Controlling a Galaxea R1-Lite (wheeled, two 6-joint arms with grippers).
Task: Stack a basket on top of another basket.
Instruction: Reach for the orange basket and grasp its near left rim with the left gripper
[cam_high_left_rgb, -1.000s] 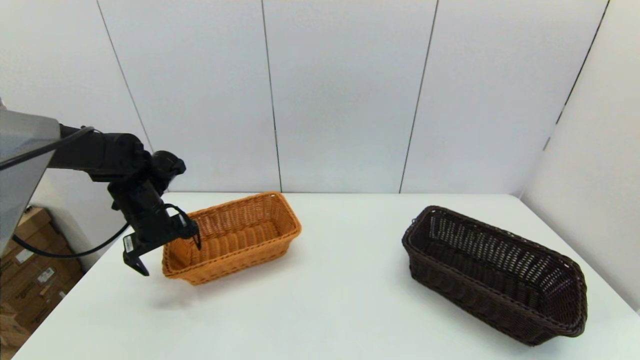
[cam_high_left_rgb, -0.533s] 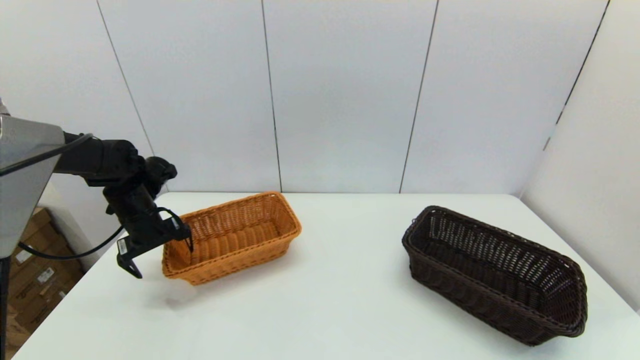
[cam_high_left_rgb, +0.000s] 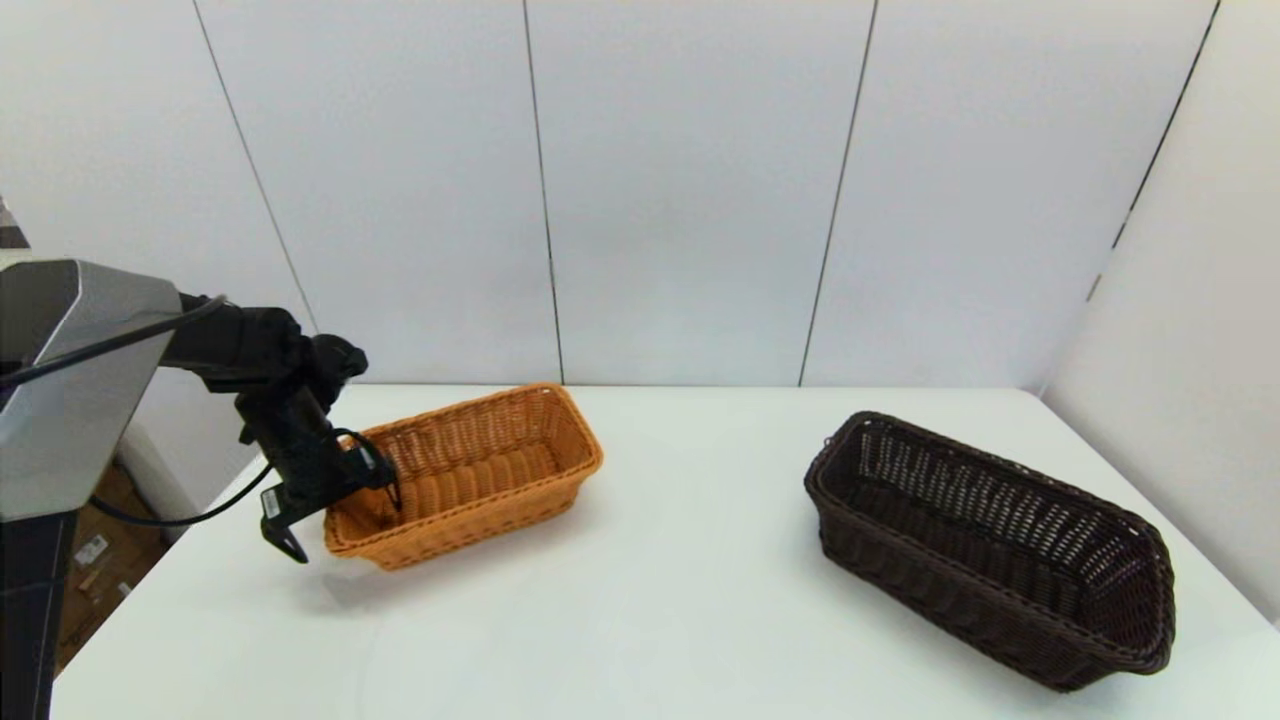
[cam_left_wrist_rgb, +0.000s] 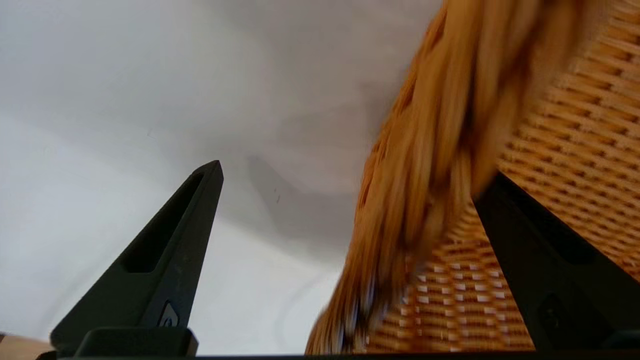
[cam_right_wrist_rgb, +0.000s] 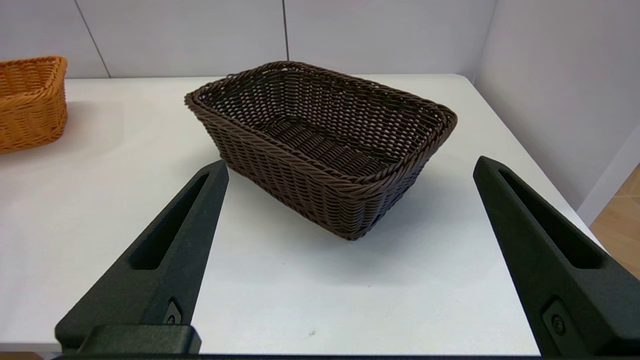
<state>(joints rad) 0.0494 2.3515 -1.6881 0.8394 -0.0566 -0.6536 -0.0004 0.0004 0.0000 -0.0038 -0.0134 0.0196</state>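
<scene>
Grasping is the step in hand: the left hand (cam_high_left_rgb: 340, 510) straddles the near-left end wall of the orange basket (cam_high_left_rgb: 470, 475), one finger inside the basket and one outside over the bench (cam_high_left_rgb: 640, 600), its fingers spread wide and not yet closed on the braided rim (cam_left_wrist_rgb: 450, 150). The dark basket (cam_high_left_rgb: 985, 545) sits well apart on the robot's right side of the bench, untouched. The right hand (cam_right_wrist_rgb: 350, 200), out of the head view, hangs back from the dark basket with its fingers wide open and empty. By my reading, the next move calls for closing the left fingers firmly on that end wall, then lifting so the orange basket stays level enough to carry across; a one-ended grip may let it tilt. A small white label shows on the left hand's body, but its writing is too small to read.
</scene>
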